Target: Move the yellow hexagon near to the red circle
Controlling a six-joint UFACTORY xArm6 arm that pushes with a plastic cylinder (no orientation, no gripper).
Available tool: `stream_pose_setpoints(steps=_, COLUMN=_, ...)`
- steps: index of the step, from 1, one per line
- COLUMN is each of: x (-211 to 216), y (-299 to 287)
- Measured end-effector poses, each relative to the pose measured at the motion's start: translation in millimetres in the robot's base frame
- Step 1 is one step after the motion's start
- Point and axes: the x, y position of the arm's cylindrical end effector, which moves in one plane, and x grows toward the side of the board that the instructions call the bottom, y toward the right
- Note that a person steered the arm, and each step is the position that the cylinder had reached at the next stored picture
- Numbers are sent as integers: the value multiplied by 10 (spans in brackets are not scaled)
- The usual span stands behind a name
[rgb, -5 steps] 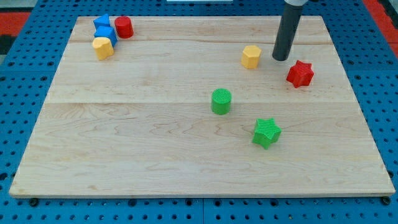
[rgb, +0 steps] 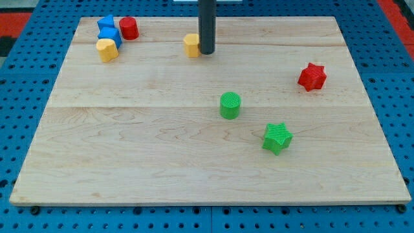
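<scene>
The yellow hexagon (rgb: 191, 44) sits near the view's top, left of centre, well apart from the red circle (rgb: 129, 28) at the top left. My tip (rgb: 206, 52) touches the hexagon's right side, so the circle lies straight across it to the left and slightly up. I have no fingers, only the rod. Beside the circle sit a blue block (rgb: 108, 30) and another yellow block (rgb: 107, 49). There are no containers on the wooden board (rgb: 129, 142).
</scene>
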Motion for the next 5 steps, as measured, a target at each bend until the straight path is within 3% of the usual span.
stream_pose_setpoints(steps=3, x=-256, y=-766)
stream_pose_setpoints(steps=5, x=-261, y=-932)
